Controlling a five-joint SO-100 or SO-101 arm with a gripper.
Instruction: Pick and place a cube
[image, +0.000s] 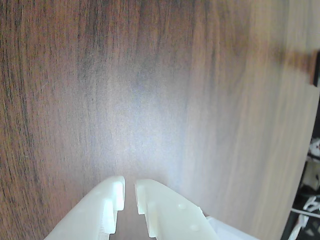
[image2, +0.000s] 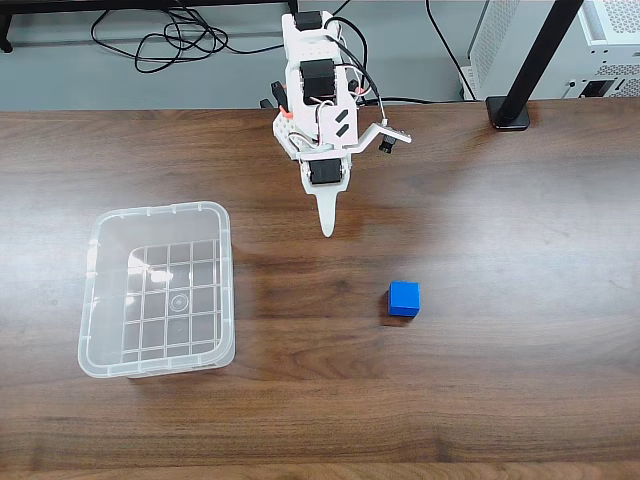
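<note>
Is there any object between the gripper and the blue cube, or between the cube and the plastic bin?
Nothing visible. In the fixed view, only bare wooden table lies between the gripper and the cube, and between the cube and the bin.

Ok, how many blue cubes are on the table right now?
1. The blue cube sits on the wooden table in the fixed view, right of the clear plastic bin and below-right of the gripper. Nothing appears to hide another.

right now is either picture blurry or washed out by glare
Wrist view: soft focus overall, a pale glare patch on the table just ahead of the gripper, whose fingers look overexposed. Fixed view: sharp and evenly lit; the cube and clear bin cast only faint shadows.
</note>
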